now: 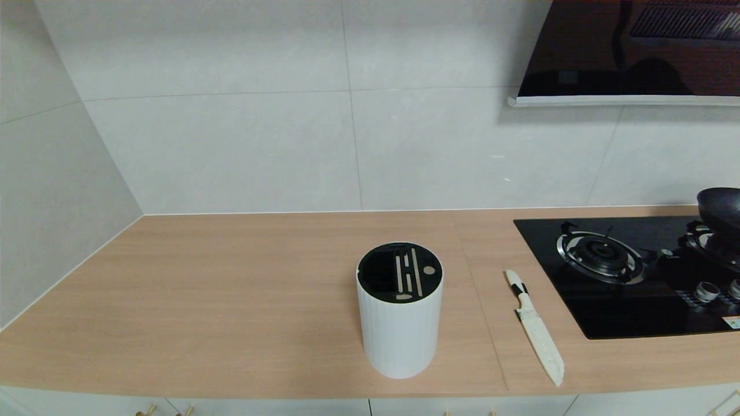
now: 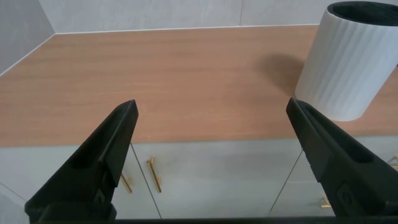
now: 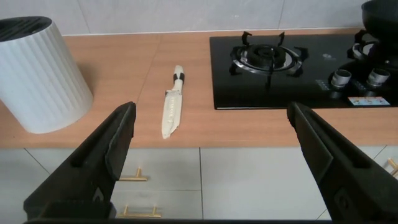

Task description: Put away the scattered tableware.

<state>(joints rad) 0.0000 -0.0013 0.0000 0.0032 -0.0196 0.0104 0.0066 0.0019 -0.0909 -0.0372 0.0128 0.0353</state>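
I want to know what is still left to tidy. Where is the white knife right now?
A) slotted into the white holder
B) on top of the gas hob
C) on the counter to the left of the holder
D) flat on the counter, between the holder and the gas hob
D: the knife lies flat on the wooden counter, clear of the white holder on one side and the gas hob on the other.

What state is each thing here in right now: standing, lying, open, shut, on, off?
Knife block: upright on the counter, slots empty.
Knife: lying flat on the counter, beside the block, not touching it.
Left gripper: open, empty.
Right gripper: open, empty.
Stove burner: unlit.
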